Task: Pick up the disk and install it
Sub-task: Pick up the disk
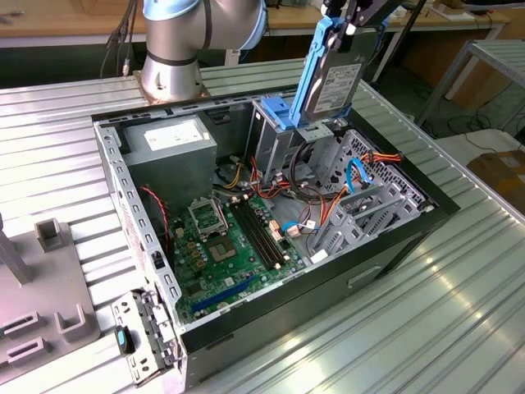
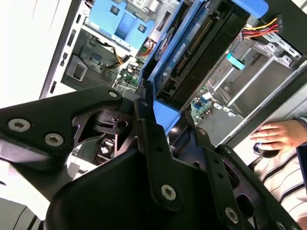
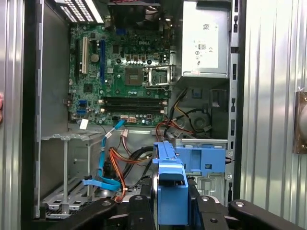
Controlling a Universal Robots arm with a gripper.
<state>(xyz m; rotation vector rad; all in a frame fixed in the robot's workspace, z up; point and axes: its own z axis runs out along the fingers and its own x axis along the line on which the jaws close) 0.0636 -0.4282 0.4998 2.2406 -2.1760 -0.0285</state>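
Disk (image 1: 332, 78) is held edge-down over the open computer case (image 1: 328, 304), just above the drive bay (image 1: 275, 139) and its blue bracket (image 1: 275, 111). If lowered tilted, it could be jammed there or caught on the orange cables (image 1: 385, 158). The tool (image 1: 344, 25) is closed on the blue carrier, with the disk hanging below it.
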